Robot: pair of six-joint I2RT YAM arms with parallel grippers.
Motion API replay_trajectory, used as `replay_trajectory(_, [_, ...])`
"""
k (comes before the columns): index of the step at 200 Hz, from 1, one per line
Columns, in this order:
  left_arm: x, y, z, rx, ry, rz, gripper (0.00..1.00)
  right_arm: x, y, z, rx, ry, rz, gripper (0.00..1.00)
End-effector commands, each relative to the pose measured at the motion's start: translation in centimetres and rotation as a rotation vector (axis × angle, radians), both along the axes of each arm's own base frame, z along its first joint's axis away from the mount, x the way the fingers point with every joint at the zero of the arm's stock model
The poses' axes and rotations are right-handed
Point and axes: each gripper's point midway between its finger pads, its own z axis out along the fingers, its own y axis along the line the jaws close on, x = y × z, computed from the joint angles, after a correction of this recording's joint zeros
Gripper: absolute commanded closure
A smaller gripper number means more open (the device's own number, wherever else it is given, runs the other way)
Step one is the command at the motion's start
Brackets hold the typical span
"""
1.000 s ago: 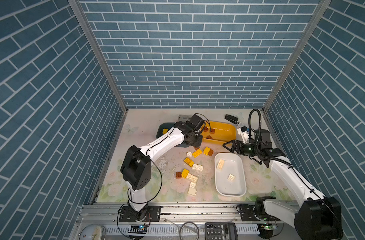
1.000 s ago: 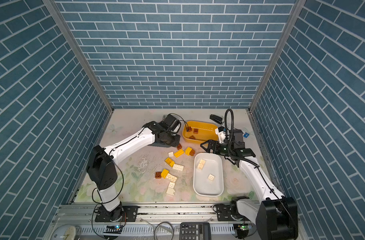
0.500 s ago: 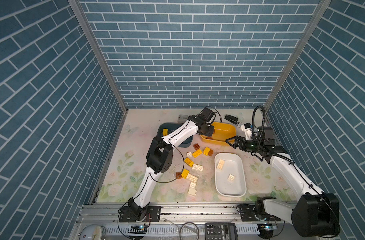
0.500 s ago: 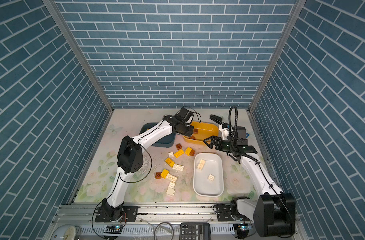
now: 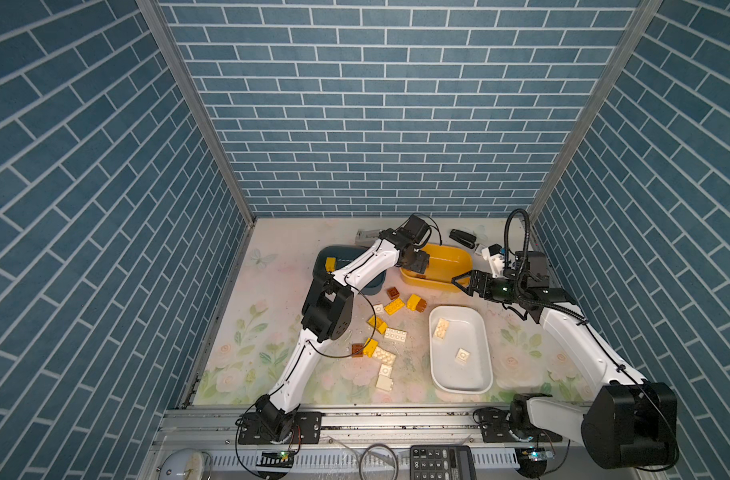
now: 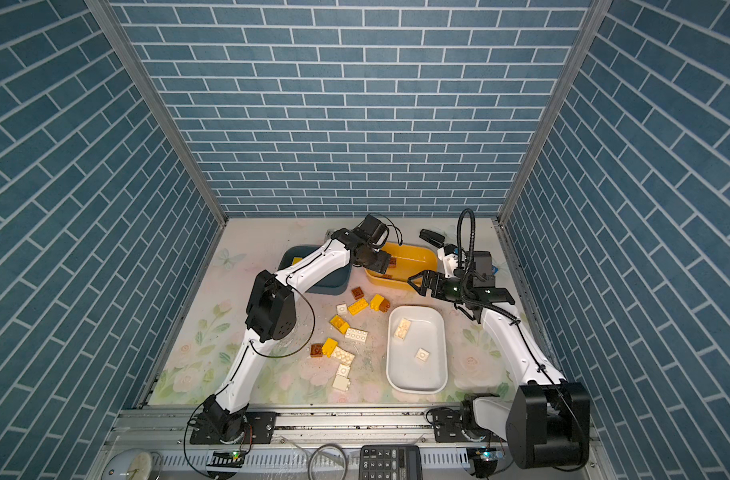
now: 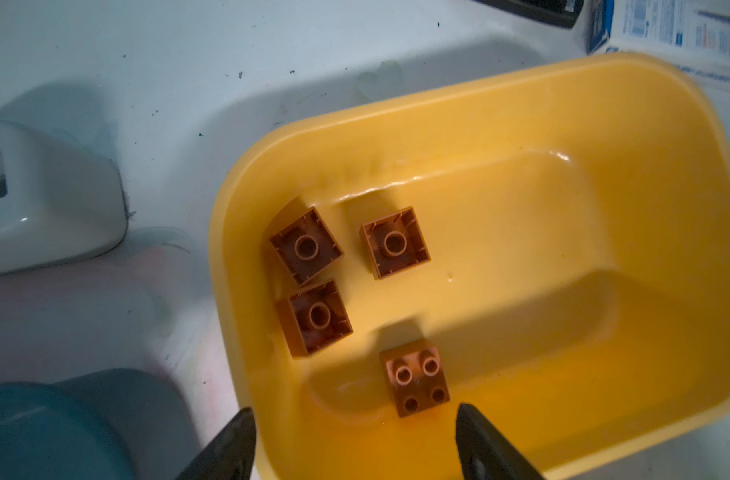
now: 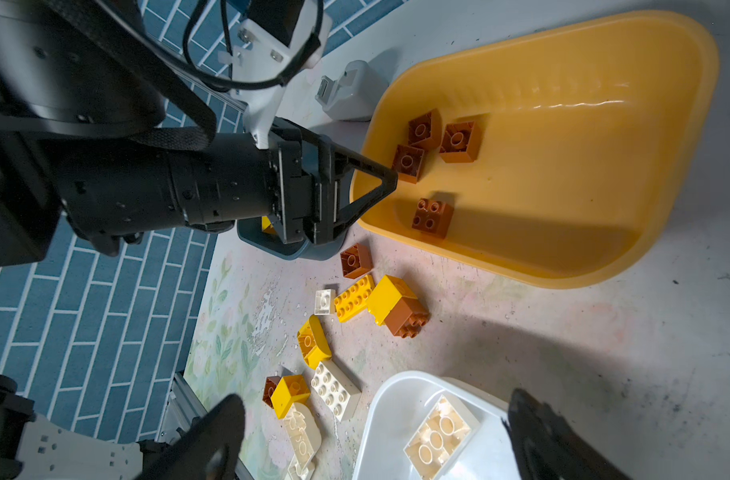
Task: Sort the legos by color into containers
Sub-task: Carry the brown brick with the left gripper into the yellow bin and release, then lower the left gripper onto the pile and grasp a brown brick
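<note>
- Left gripper (image 7: 353,409): jaws spread wide with nothing between them, over the left end of the yellow tub.
- Right gripper (image 8: 374,401): jaws wide apart and empty, hanging between the yellow tub and the far end of the white tub.
- Yellow tub (image 5: 454,261): far centre of the mat. It holds four brown bricks (image 7: 415,376) at its left end. Three lie studs down and one lies studs up, just beyond the left fingertips (image 7: 240,432).
- Blue tub (image 5: 342,253): far, just left of the yellow tub and partly under the left arm. It holds one yellow brick (image 5: 330,263).
- White tub (image 5: 458,376): near right. It holds two cream bricks (image 5: 441,329), one oblong and one square.
- Loose bricks (image 5: 395,334): scattered on the mat left of the white tub and nearer than the other two tubs. They are yellow, brown and cream, and one yellow is joined to a brown.
- Stapler (image 5: 463,238): black, beyond the right end of the yellow tub.
- Tape dispenser (image 7: 43,208): grey, at the far edge, just beyond the left end of the yellow tub.
</note>
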Motion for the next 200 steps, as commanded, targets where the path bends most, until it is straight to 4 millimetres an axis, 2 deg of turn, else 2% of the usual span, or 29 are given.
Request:
replay_trajectory(1, [-2.2,2.3,3.7,0.012,-0.012,-0.010,0.17,-0.1,0.1,0.4,-0.003,-0.011,0.030,0.01])
replay_trajectory(37, [-8.0,6.5,4.4,0.046,0.056,0.009,0.16,-0.7,0.4,0.2,0.017,0.004,0.049,0.02])
replay_trajectory(71, [-14.3,10.9,3.3,0.073,0.161,0.069,0.16,-1.3,0.8,-0.2,0.039,0.026,0.067,0.02])
replay_trajectory(119, [-20.9,16.6,2.0,0.105,0.252,0.195,0.22,-2.2,1.5,-1.1,0.053,0.058,0.086,0.02])
replay_trajectory(152, [-23.5,17.6,-0.8,0.050,0.328,0.274,0.26,-2.5,2.3,-1.4,0.055,0.066,0.104,0.02])
replay_trajectory(200, [-23.2,17.7,-4.5,0.023,0.372,0.388,0.31,-3.2,3.1,-2.0,0.053,0.079,0.122,0.02])
